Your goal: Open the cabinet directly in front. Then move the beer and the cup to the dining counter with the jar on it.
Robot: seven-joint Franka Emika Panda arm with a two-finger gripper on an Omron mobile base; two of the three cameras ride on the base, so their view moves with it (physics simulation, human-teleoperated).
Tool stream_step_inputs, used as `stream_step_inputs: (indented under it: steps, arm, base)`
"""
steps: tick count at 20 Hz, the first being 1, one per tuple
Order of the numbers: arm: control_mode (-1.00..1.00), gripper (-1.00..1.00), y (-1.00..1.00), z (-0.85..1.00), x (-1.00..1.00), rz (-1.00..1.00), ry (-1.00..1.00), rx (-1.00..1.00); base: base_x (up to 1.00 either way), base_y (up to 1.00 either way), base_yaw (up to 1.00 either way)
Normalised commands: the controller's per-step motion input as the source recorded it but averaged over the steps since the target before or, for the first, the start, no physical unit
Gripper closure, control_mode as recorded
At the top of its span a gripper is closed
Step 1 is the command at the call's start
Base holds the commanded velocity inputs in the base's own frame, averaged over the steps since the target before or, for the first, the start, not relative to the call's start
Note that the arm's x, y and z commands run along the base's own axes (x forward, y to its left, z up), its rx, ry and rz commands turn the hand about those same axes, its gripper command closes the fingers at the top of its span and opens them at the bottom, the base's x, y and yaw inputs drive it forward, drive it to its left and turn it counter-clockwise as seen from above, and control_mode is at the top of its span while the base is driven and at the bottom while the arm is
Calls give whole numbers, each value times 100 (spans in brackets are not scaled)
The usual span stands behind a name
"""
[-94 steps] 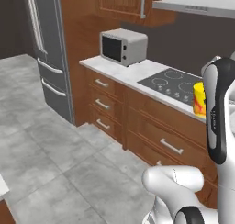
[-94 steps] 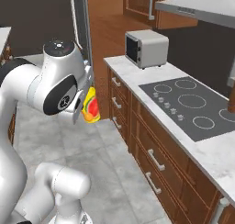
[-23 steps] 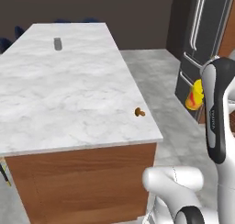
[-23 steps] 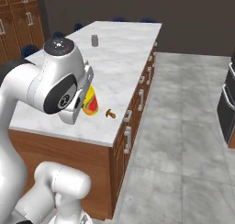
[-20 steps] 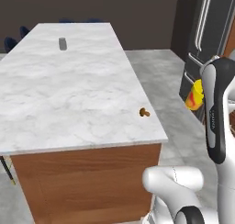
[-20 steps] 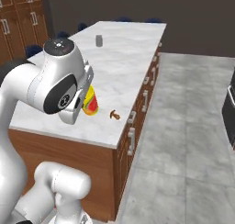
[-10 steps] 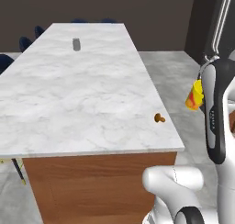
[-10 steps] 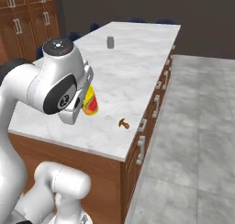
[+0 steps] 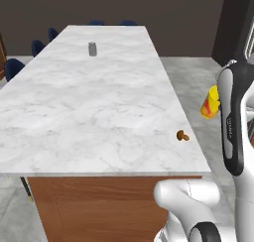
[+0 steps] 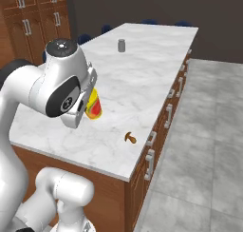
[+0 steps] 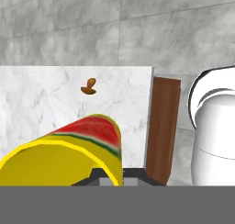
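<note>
Closest to us, the claw [image 11: 110, 175] is clenched on the cup [image 11: 69, 149], a bright yellow cylinder with a red, watermelon-like patch on its side. In the hand view the cup covers most of the lower left, and the fingertips are mostly hidden behind it. From the left base view we see the cup [image 9: 210, 103] held in the air beside the white arm, off the right edge of the worktop [image 9: 89, 112] and above the grey tiled floor [image 9: 198, 82]. From the right base view the cup [image 10: 92, 105] sits tucked against the arm's large joint, in line with the near part of the marble.

Just beyond the cup, near the worktop's near right corner, lies a small brown object [image 9: 182, 135]; we cannot tell what it is. It shows again in the right base view [image 10: 130, 138] and in the hand view [image 11: 89, 86], resting on the white, grey-veined top.

Below the marble edge we see the wooden base with drawer fronts and grey handles [image 10: 150, 163] running along the side.

Farther along the worktop, well apart from the cup, the small grey jar [image 9: 92, 48] stands upright. Past the far end, dark blue chairs [image 9: 35, 46] line the left side.
</note>
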Motion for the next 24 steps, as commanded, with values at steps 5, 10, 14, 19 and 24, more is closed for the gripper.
stream_step_inputs:
  steps: [5, 10, 14, 19, 24]
  arm:
    - [100, 100, 0, 0, 0, 0, 0, 0]
    - [100, 100, 0, 0, 0, 0, 0, 0]
    - [100, 100, 0, 0, 0, 0, 0, 0]
    - [100, 100, 0, 0, 0, 0, 0, 0]
    - [-100, 100, 2, 0, 5, 12, -3, 0]
  base:
    - [29, 27, 13]
    - [37, 15, 12]
    - [32, 8, 12]
    - [11, 6, 12]
    - [0, 0, 0]
